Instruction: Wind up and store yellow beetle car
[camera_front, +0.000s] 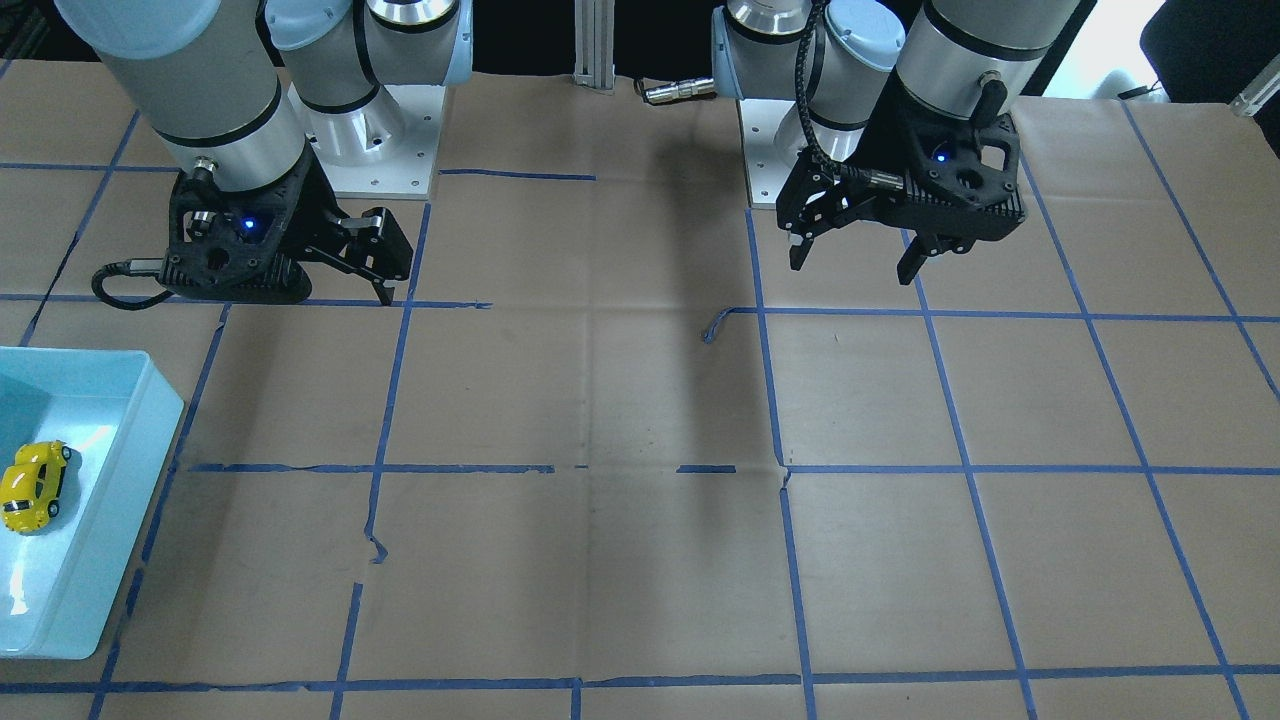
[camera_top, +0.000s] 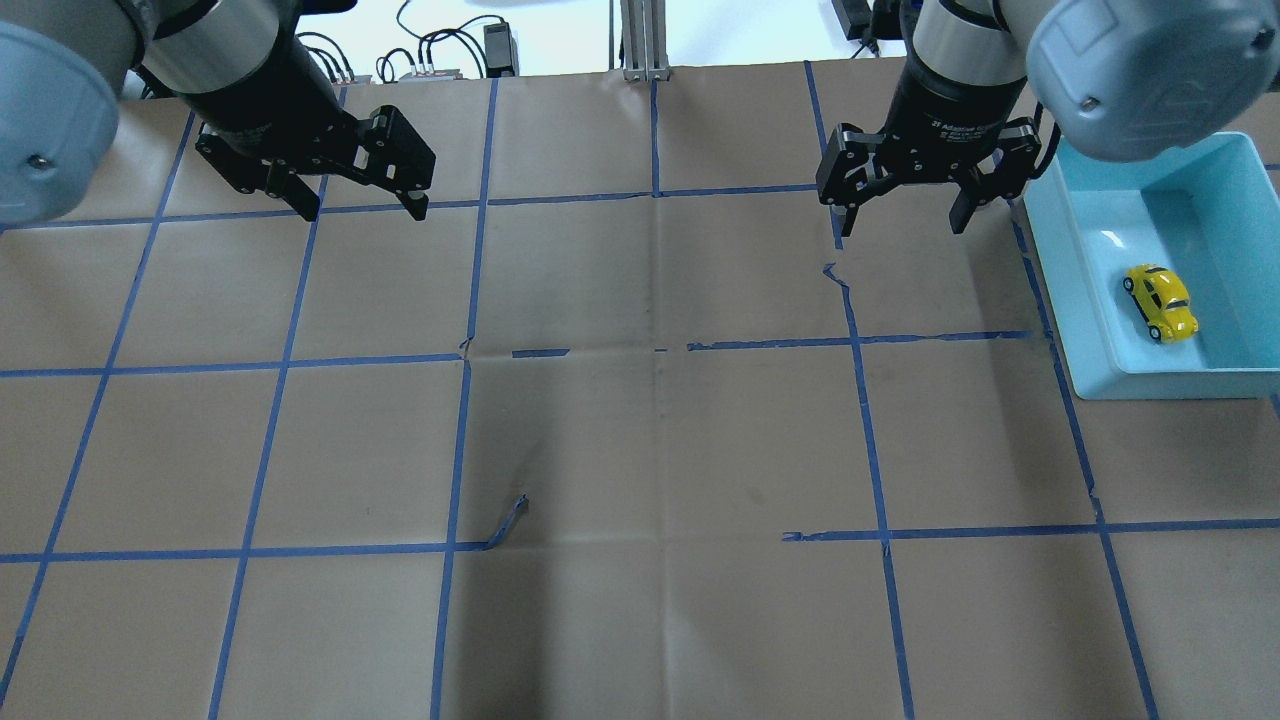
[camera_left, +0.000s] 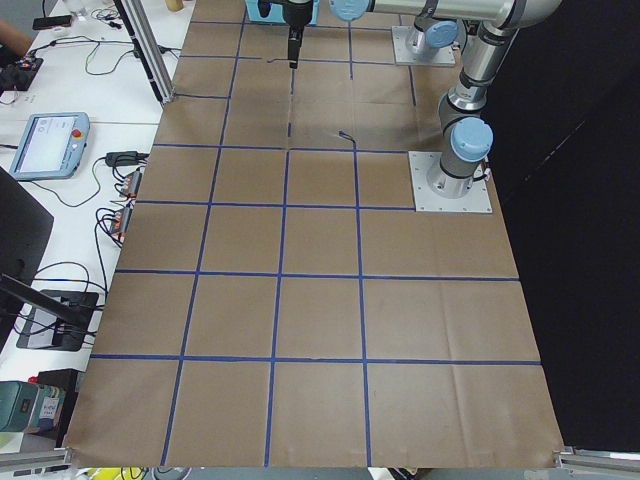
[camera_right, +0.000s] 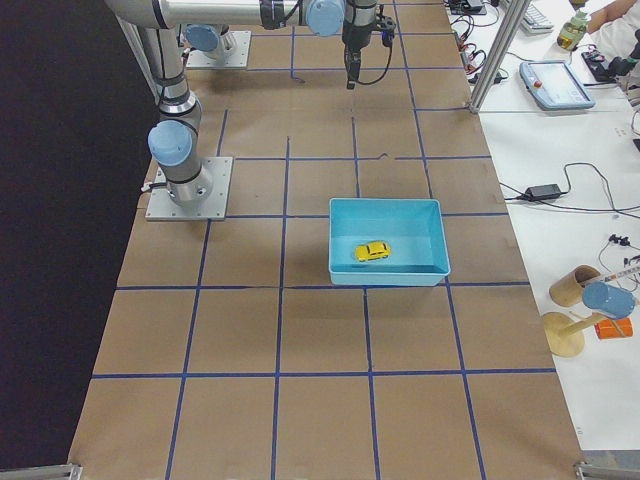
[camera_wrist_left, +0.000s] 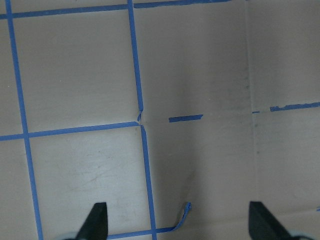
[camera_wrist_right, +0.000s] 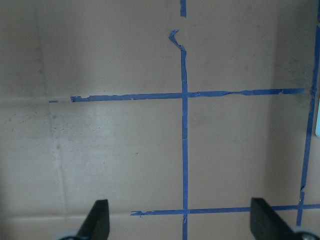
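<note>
Desk (camera_top: 640, 450) covered in brown paper, crossed by a grid of blue tape (camera_top: 868, 420), a few strips torn or curling. Right hand (camera_top: 901, 214) hanging high above the paper, fingers (camera_wrist_right: 99, 220) spread wide apart and gripping nothing; only tape lines and paper in its wrist view, plus a sliver of pale blue at the right margin. Left hand (camera_top: 364, 208) raised too, well apart from right hand across the desk, fingers (camera_wrist_left: 98, 222) equally wide apart and holding nothing, with one loose curl of tape on the paper below and between them. Yellow beetle car (camera_top: 1160, 301) off to right hand's own right side and farther out from the robot's base, well clear of the fingertips, touched by neither hand. Sits on its wheels on the floor of a light-blue bin (camera_top: 1165, 384), angled across it rather than square to the walls. Bin flat on the desk, near right hand's right side. Far from left hand, less than half of the desk's width lying between.
</note>
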